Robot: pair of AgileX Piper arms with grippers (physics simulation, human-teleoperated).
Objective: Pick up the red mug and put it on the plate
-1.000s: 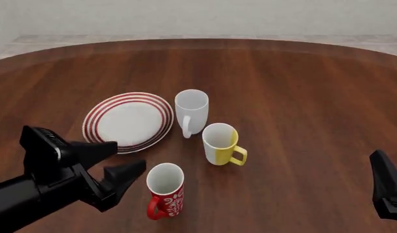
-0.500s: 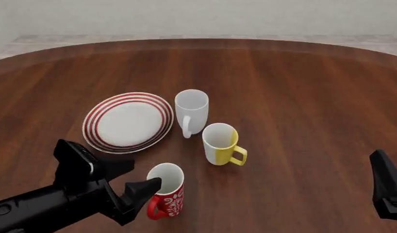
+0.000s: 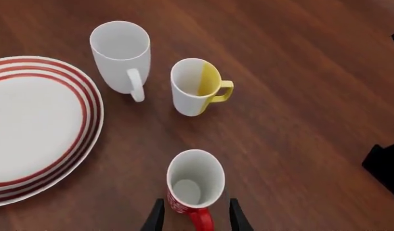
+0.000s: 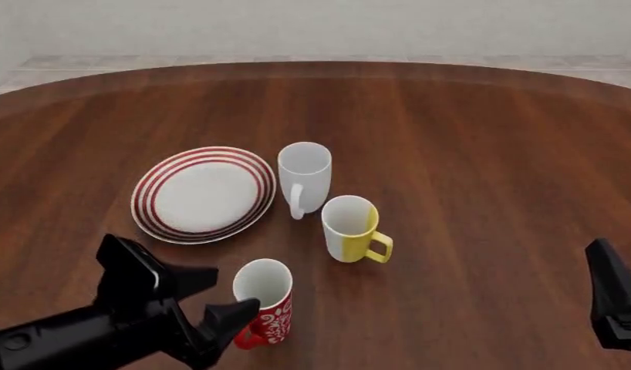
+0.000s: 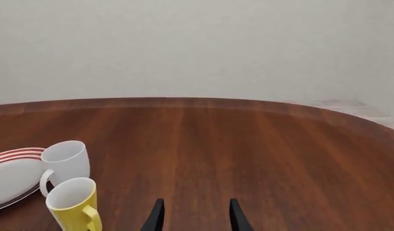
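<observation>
The red mug [image 4: 264, 299] stands upright near the table's front edge, with its white swirls and handle facing the camera. In the left wrist view the red mug [image 3: 194, 185] sits just ahead of the fingers, with its handle between them. My left gripper [image 4: 219, 296] is open, one finger on each side of the mug's handle side, and I see no contact. The plate [image 4: 202, 193] lies beyond and left of the mug; it also shows in the left wrist view [image 3: 30, 125]. My right gripper [image 5: 195, 216] is open and empty, low at the right.
A plain white mug [image 4: 304, 174] stands just right of the plate. A yellow-and-white mug [image 4: 349, 228] stands in front of it, beyond and right of the red mug. The right arm [image 4: 616, 307] rests at the front right edge.
My left gripper has moved from beside the plate's near rim, right and toward the front edge, so its fingers now flank the red mug. The right arm has not moved.
</observation>
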